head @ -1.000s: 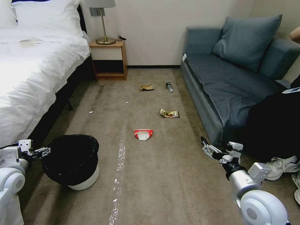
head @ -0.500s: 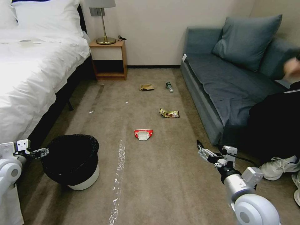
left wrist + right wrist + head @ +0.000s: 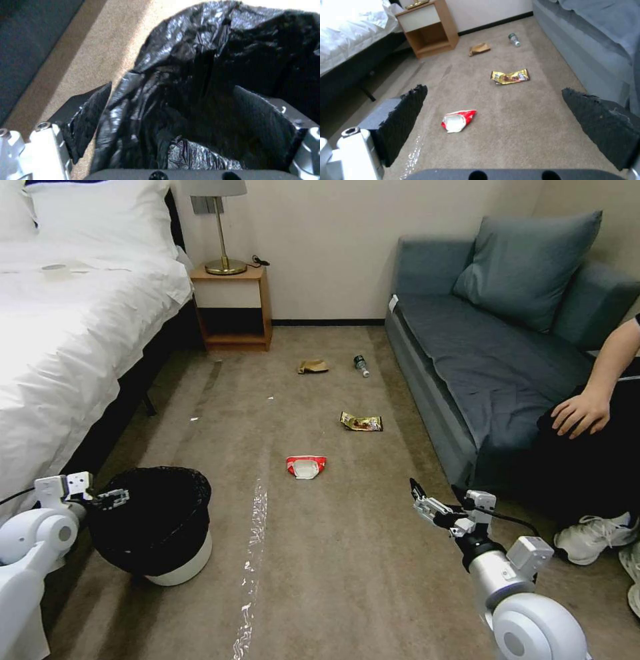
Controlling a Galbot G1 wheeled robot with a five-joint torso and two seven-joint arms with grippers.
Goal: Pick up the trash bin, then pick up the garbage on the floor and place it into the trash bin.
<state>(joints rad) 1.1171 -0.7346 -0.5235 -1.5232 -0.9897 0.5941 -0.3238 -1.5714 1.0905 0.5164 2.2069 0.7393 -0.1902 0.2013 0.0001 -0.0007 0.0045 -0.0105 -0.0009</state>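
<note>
The trash bin (image 3: 157, 527) is round and white, with a crinkled black bag over its rim. The left gripper (image 3: 115, 497) slants downward, its fingers (image 3: 86, 120) spread wide astride the near rim. The right gripper (image 3: 427, 505) hovers low, fingers wide apart; the red-and-white packet (image 3: 457, 120) lies ahead between them.

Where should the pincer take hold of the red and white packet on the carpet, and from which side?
Grip the red-and-white packet across its narrower width, coming straight down from above. It lies crushed flat on the carpet with nothing touching it, so no side edge stands up to catch. The right pincer hangs open short of it, probably the handier one.
</note>
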